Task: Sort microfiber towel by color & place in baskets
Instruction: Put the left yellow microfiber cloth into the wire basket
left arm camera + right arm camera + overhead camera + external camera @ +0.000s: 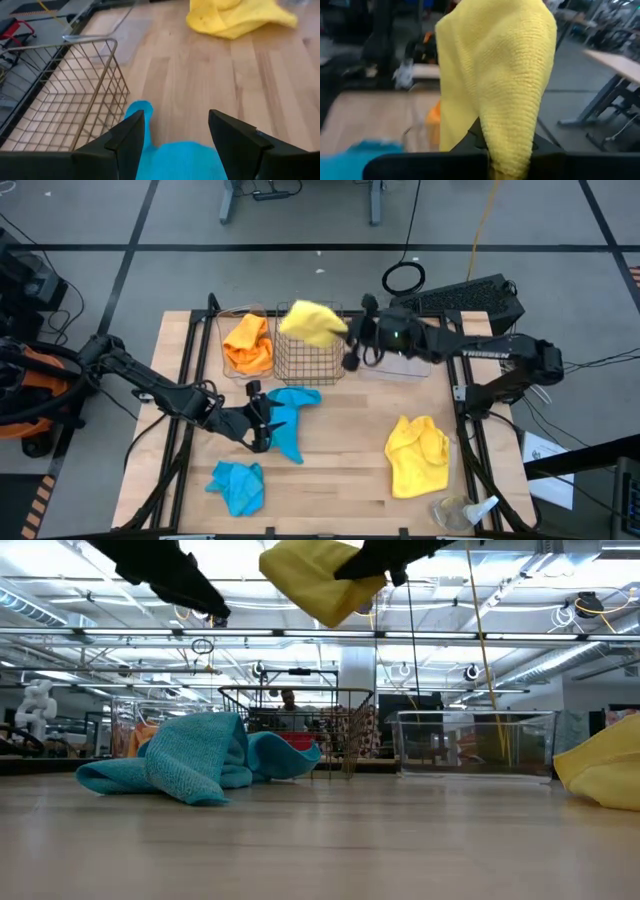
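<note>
Hanging clenched on a yellow microfiber towel (312,322), the right gripper (349,340) should release squarely above the dark wire-mesh basket (308,362); the left gripper (262,416) waits spread over a blue towel (293,420).

- The high view is evenly and brightly lit from overhead; the wooden table (330,460) shows only soft, short shadows beneath the towels.
- The low view looks into rows of bright ceiling lights (480,600), which glare white; the arms above read as dark silhouettes.
- The nearest table surface in the low view is blurred.
- In the right wrist view the yellow towel (505,75) is sharp, while the room behind is heavily blurred.
- The left wrist view is slightly soft, with the wire-mesh basket (60,100) bowed by lens distortion.
</note>
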